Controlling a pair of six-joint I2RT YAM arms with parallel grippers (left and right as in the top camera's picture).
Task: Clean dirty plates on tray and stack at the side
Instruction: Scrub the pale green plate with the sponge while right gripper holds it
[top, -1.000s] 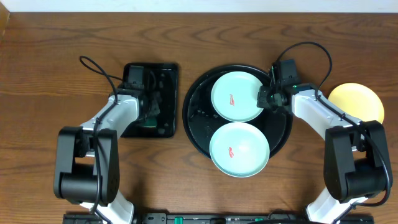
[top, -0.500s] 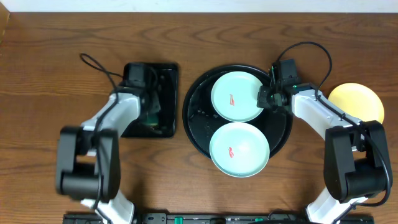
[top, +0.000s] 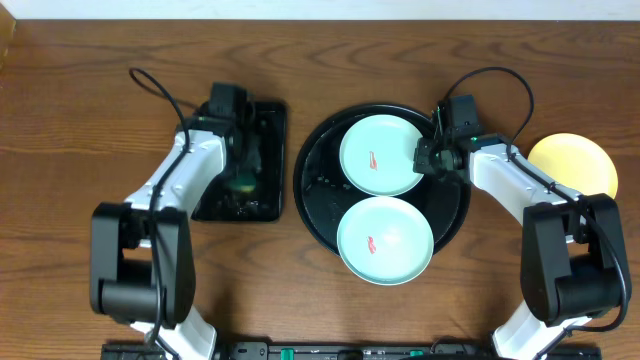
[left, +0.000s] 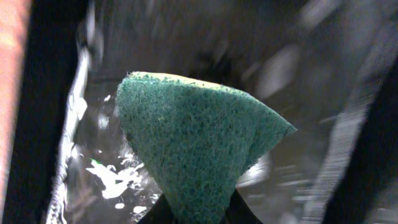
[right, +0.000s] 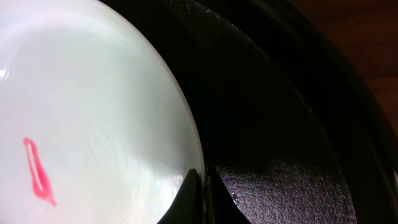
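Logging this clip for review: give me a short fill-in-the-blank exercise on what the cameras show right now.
The left claw is shut on a green ____ over the rectangular tray.
The mint plate pinched at its rim by the right claw bears a ____ smear.
The plate lying outside the round tray is pale ____.
Missing words: sponge; red; yellow.

Left fingers (left: 149, 219) (pinching the sponge (left: 193, 149)) rose up off small tray (top: 270, 200).
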